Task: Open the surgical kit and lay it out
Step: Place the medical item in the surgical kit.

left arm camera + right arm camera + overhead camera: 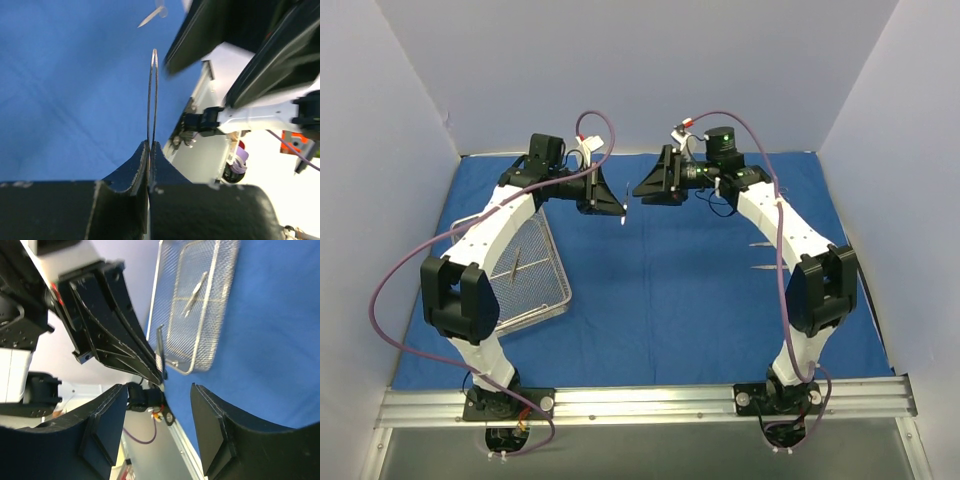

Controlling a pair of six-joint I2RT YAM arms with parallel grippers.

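The royal-blue cloth wrap point(660, 290) lies spread over the table. On its left stands the silver wire-mesh tray point(548, 288) with thin instruments point(517, 264) inside. My left gripper point(618, 206) hangs above the back middle of the cloth, shut on a thin silver instrument point(152, 95) that sticks out past the fingertips. My right gripper point(642, 192) faces it from the right at about the same height, open, its jaws close to the instrument's tip without touching it. From the right wrist I see the tray point(155, 295) and the held instrument point(160, 342).
Two silver instruments point(757, 245) point(758, 268) lie on the cloth at the right, under my right arm. One instrument's tip point(150, 17) shows on the cloth in the left wrist view. White walls enclose the table on three sides; a metal rail point(640, 400) runs along the near edge.
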